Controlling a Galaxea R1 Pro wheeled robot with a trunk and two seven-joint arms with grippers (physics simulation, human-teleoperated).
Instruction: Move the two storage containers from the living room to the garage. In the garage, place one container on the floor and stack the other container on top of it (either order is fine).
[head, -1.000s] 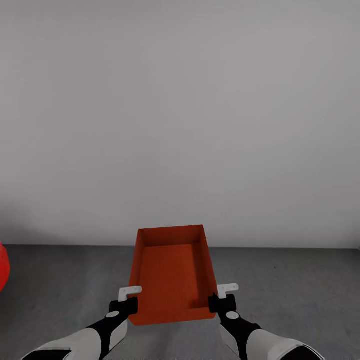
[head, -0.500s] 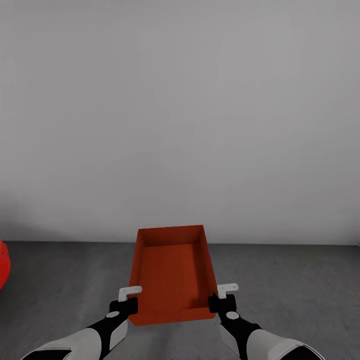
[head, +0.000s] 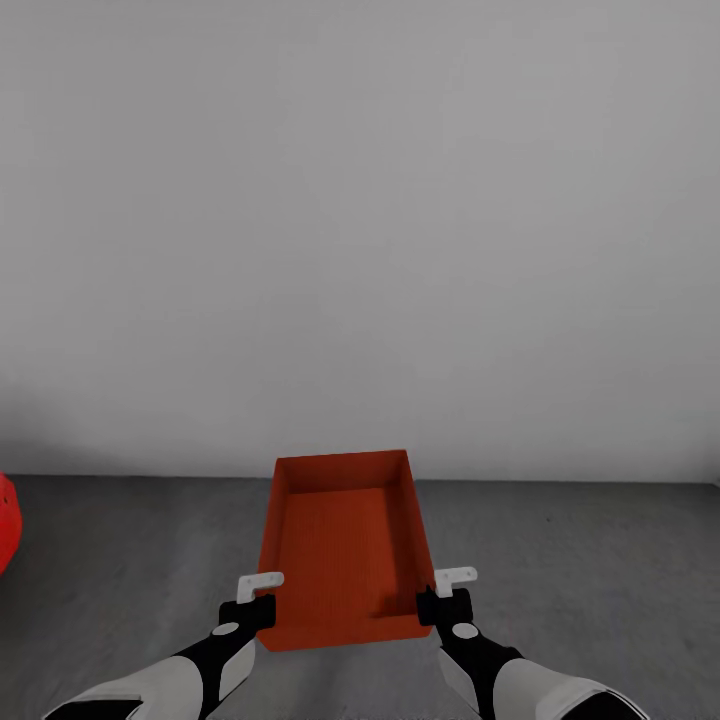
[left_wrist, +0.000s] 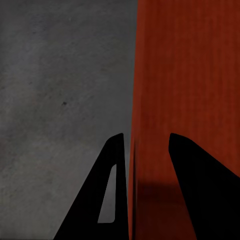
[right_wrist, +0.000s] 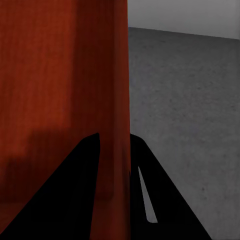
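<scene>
You're in the garage: dark grey concrete-like floor, plain pale grey wall straight ahead. A sliver of the red car sits well off to the left of the storage container.

The container is held up off the floor between both arms, open top up, long axis pointing at the wall.

Left gripper is clamped on the container's left wall near its near corner; the left wrist view shows one finger outside the wall and one inside. Right gripper grips the right wall the same way, finger outside, the other inside.

Versus a second ago: the container and both grippers sit in the same spot in the head view. The floor-wall line is a bit higher, so the view has shifted.
</scene>
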